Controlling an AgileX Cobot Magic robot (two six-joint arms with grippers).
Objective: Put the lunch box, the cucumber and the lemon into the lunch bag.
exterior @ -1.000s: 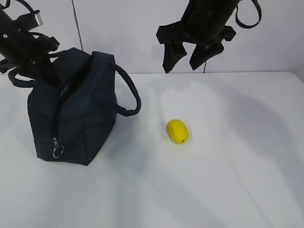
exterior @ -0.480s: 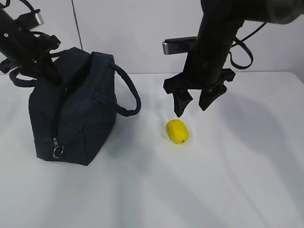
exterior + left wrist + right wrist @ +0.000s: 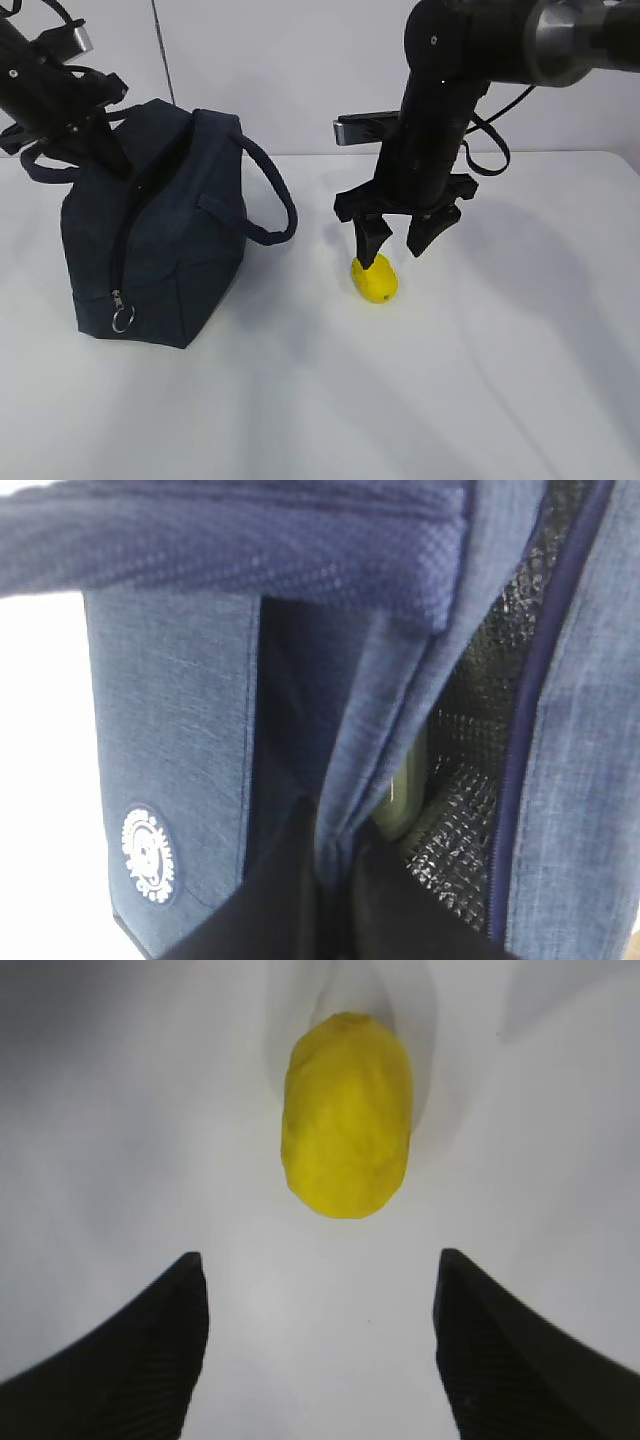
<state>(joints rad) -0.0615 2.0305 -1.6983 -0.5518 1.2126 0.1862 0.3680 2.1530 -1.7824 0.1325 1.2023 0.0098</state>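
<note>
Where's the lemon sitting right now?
In the exterior view the lemon lies on the white table, right of the lunch bag, just below the right gripper, whose jaws are open and not touching it.

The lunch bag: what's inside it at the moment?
Through the open top of the lunch bag, a silvery mesh lining shows, with a pale green edge tucked against it, perhaps the lunch box. Fabric hides everything deeper. The lemon lies outside on the table.

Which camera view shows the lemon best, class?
The right wrist view: the lemon lies in its upper middle, unblocked, ahead of the open right gripper. The exterior view shows it small, one finger overlapping its top. The left wrist view shows none.
</note>
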